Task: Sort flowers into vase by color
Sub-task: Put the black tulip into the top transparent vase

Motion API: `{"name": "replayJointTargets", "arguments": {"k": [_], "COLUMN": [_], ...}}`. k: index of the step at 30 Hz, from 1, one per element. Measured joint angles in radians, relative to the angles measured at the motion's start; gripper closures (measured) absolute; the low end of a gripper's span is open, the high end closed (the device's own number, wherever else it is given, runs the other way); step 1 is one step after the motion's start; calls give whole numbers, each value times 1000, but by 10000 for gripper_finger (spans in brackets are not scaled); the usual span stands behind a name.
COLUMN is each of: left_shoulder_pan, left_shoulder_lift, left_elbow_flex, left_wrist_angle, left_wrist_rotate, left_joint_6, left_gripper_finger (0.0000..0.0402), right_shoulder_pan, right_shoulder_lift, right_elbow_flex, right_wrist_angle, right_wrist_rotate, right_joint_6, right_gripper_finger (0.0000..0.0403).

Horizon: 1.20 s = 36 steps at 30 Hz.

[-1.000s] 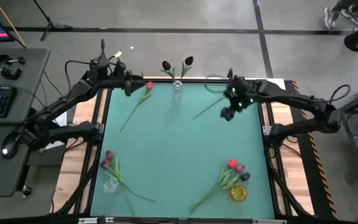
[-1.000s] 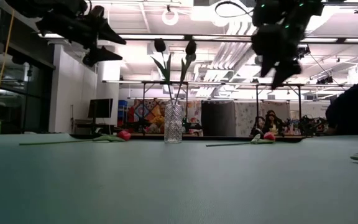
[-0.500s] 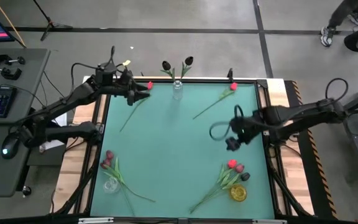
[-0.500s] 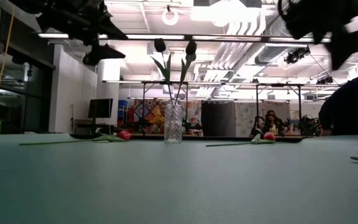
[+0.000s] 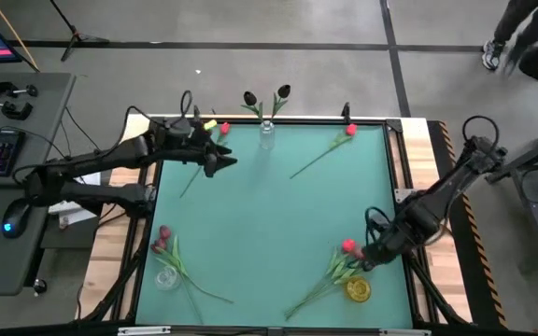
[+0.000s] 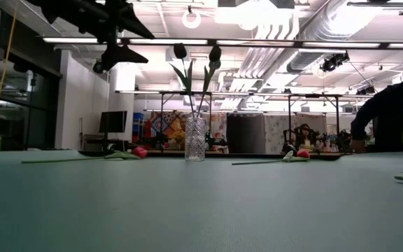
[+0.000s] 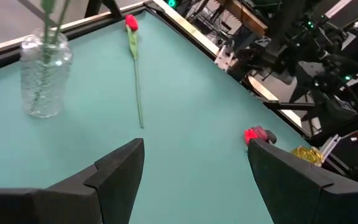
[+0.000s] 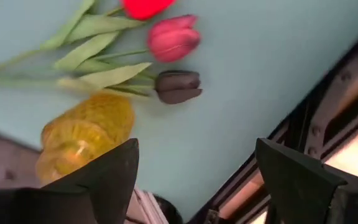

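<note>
At the table's left edge, pink-maroon tulips (image 5: 162, 239) lie with their heads beside a clear glass vase (image 5: 165, 276) near the front corner. Farther back, the left gripper (image 5: 222, 161) hovers empty, fingers spread, next to a lone red tulip (image 5: 208, 154). Two black tulips (image 5: 264, 101) stand in the clear vase (image 5: 266, 135) at the back edge. Another red tulip (image 5: 323, 149) lies rightward. Front right, the right gripper (image 5: 370, 261), fingers apart, hangs empty over mixed tulips (image 8: 129, 43) beside a yellow vase (image 5: 358, 288).
</note>
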Motion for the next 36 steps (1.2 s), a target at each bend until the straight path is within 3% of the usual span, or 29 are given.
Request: {"name": "replayJointTargets", "arguments": {"k": [6, 9, 14, 18, 27, 36], "left_shoulder_pan": [-61, -63, -63, -60, -60, -60], "left_shoulder_lift": [0, 0, 1, 1, 1, 1], "left_elbow_flex": [0, 0, 0, 0, 0, 0], "left_wrist_angle": [-1, -2, -1, -2, -2, -1], "left_wrist_rotate": [-48, -47, -46, -43, -44, -44], "left_joint_6": [-24, -26, -26, -25, -24, -24], "left_gripper_finger": [126, 126, 126, 126, 126, 126], "right_shoulder_pan": [90, 88, 69, 70, 69, 20], "right_shoulder_lift": [79, 145, 285, 362, 435, 462], "right_elbow_flex": [0, 0, 0, -1, -1, -1], "right_wrist_angle": [26, 76, 174, 175, 207, 80], "right_wrist_rotate": [83, 74, 87, 5, 4, 96], "right_joint_6": [415, 480, 439, 430, 476, 427], "right_gripper_finger": [94, 94, 94, 94, 94, 94]}}
